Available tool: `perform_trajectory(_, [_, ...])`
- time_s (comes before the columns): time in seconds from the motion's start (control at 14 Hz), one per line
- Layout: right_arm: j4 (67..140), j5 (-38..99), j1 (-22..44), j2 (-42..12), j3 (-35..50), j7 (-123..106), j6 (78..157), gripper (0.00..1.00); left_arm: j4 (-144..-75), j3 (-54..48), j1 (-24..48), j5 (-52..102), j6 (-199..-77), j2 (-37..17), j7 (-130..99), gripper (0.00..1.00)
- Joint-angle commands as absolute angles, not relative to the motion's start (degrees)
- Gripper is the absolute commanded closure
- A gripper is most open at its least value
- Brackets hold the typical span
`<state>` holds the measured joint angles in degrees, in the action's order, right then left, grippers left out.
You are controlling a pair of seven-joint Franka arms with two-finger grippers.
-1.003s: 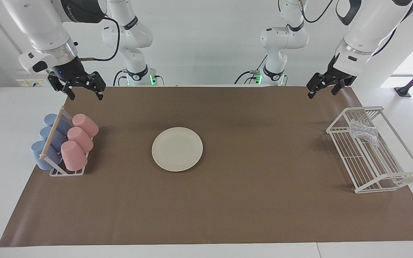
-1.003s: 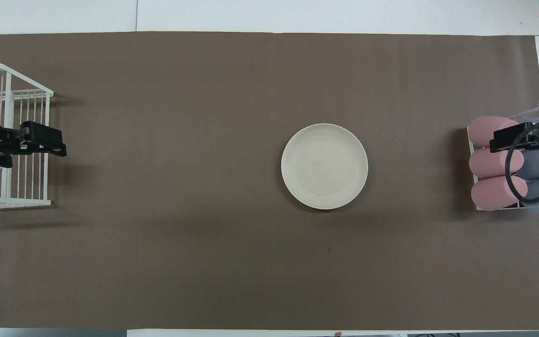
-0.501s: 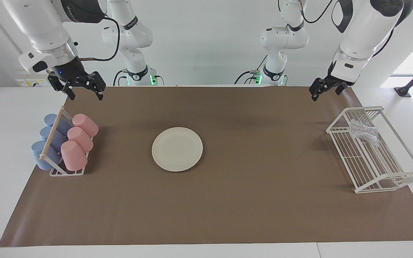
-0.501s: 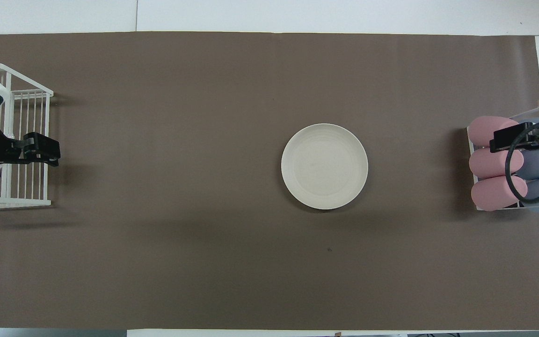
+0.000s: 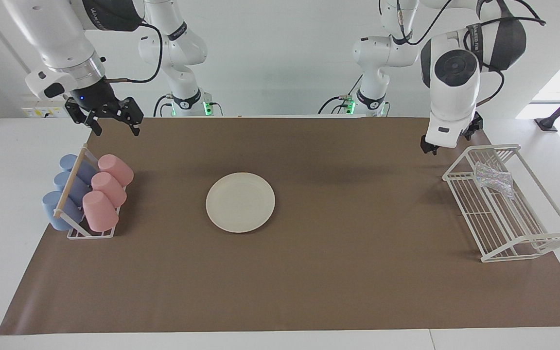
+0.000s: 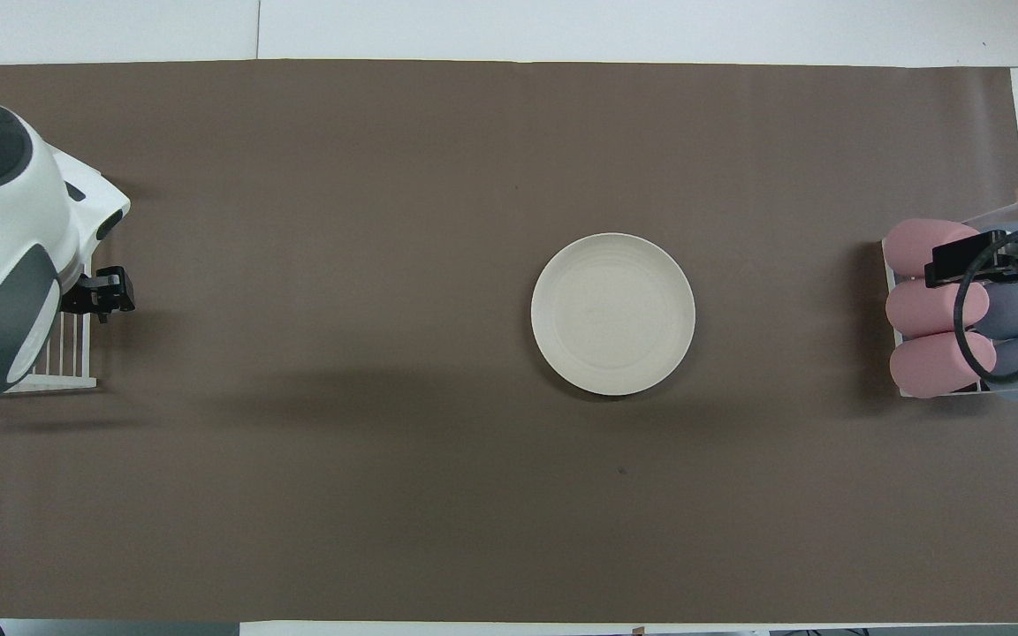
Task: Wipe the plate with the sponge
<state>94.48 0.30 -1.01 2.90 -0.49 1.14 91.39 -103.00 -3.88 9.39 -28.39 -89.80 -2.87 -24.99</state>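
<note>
Right gripper [image 5: 113, 124] hangs over the mat's edge by the cup rack [image 5: 85, 197], fingers spread. Plate [image 5: 240, 202] sits bare mid-mat. Left gripper [image 5: 447, 139] is up beside the wire rack [image 5: 503, 228], partly hidden by its arm, fingers spread. Sponge [image 5: 493, 178] lies in that rack's end nearer the robots.

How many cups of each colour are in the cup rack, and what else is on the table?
Pink cups: 3
Blue cups: 3
Cup rack: 1
Plate: 1
White wire rack: 1
Sponge, lying in the wire rack: 1
Total: 10
</note>
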Motion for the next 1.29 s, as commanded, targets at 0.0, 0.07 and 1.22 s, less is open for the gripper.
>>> perform_trajectory(0.0, [93.96,-0.26,-0.97,2.90,-0.26,3.25,91.14,0.00,-106.59,-3.34,9.93,-34.51,-93.94,-4.39,-27.60,0.00])
perform_trajectory(0.07, [93.96,-0.26,-0.97,2.90,-0.26,3.34,91.06,0.00,-107.48,-3.34,9.50,-36.37,-96.04,-4.39,-27.51,0.00])
perform_trajectory(1.22, [94.22,0.00,-0.97,3.08,-0.09,5.89,90.53,0.00,-113.12,-3.25,2.99,-47.64,-106.96,-6.68,-26.90,0.63])
